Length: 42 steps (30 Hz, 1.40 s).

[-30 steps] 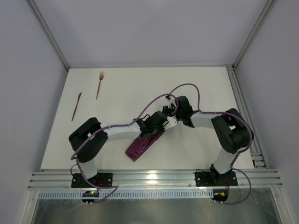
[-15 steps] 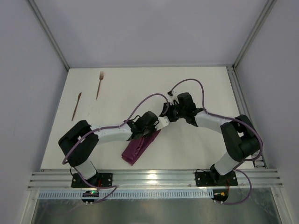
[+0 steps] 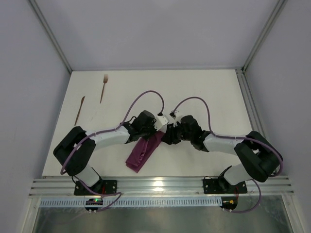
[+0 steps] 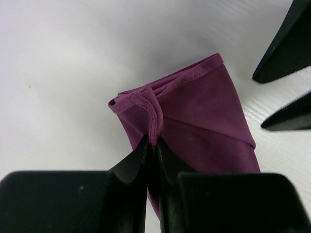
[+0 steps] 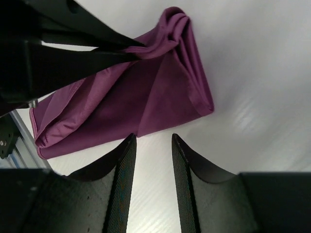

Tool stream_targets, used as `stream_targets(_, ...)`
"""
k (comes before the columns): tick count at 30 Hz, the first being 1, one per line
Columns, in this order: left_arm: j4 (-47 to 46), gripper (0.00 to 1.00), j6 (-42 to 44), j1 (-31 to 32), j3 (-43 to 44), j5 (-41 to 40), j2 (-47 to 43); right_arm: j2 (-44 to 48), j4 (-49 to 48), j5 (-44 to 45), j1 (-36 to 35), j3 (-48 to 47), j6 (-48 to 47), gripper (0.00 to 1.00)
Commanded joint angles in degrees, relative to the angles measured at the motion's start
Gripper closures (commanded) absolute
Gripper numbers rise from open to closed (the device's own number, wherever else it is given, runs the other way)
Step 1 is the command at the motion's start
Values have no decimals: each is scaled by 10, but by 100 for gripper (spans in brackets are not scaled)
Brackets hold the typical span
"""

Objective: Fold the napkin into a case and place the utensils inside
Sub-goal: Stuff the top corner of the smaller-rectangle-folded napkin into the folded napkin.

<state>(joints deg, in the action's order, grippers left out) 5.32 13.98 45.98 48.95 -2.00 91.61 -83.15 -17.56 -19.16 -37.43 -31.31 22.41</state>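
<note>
Pinching napkin [image 4: 204, 111] hem, seemingly: left gripper [image 4: 151, 141]

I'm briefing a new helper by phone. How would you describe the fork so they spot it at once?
Look at the far-left corner of the white table. Two thin brown pieces lie there; the fork is the farther one, with tines, unlike the plain knife.

A lab test cell; aluminium rails [image 3: 160, 186], plain bare walls [image 3: 146, 34].
</note>
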Motion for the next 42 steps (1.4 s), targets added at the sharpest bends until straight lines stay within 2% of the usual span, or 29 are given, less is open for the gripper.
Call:
stream_targets(1, -33, 90, -12, 0, -14, 46, -24, 11, -115, 76, -44, 16, -4, 60)
stream_targets(16, -23, 87, -17, -1, -15, 58, -43, -87, -145, 130, -99, -26, 19, 61)
stream_targets(23, -8, 86, -32, -5, -11, 62, -48, -108, -148, 149, -102, -18, 39, 61)
stream_targets(28, -5, 86, -62, -31, -10, 78, -48, -72, -239, 161, -102, 39, 55, 61)
stream_targets(37, -2, 86, -65, -33, -14, 81, -46, -38, -245, 163, -104, 53, 4, 60)
stream_targets(42, 1, 86, -63, -33, -16, 85, -48, -43, -237, 189, -132, 49, -9, 60)
